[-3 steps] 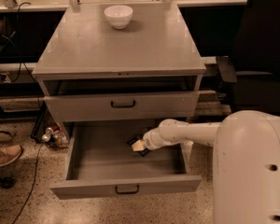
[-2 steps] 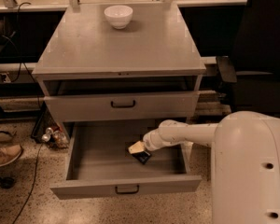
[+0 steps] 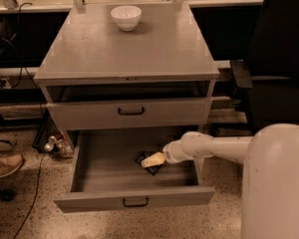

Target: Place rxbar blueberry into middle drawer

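Up and to the left of the gripper [image 3: 153, 160], which sits low in the open middle drawer [image 3: 109, 176], a white bowl [image 3: 125, 17] rests at the back of the grey cabinet top [image 3: 134, 51]. Just above the gripper is the shut upper drawer front [image 3: 89, 114]. A black office chair [image 3: 281, 59] stands to its right, and a tan shoe [image 3: 5, 167] lies far to its left on the speckled floor [image 3: 25, 220].

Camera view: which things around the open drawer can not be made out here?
1. rxbar blueberry: camera view, partly covered by the gripper, which is low inside the middle drawer, right of centre. It is not held, and its print is too small to read.
2. The drawer's right wall: partly hidden behind the arm.
3. Robot body: cut off by the right and bottom edges.
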You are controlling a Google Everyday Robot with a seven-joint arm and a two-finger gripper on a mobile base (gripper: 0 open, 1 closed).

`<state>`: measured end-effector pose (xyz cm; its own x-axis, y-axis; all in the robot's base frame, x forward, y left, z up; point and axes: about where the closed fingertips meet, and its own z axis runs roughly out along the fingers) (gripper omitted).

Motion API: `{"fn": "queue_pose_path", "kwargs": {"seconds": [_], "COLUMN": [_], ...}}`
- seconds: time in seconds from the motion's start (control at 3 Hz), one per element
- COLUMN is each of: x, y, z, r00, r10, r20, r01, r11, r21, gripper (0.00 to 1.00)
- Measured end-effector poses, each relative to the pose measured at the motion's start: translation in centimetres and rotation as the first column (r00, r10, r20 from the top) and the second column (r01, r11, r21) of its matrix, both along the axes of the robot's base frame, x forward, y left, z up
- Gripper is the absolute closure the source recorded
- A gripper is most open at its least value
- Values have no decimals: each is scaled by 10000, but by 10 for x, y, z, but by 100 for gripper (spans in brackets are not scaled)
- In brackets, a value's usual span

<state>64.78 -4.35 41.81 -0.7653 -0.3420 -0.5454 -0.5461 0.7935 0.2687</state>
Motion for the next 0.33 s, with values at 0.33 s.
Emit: {"fn": "queue_pose_path", "kwargs": {"seconds": [0.33], "x": [-16], "y": [-35], "z": [26], "r00": [9979], "r10": [-557], "r20": [343], "r01": [550], "r11": [9983], "r21": [193], "gripper": [0]}}
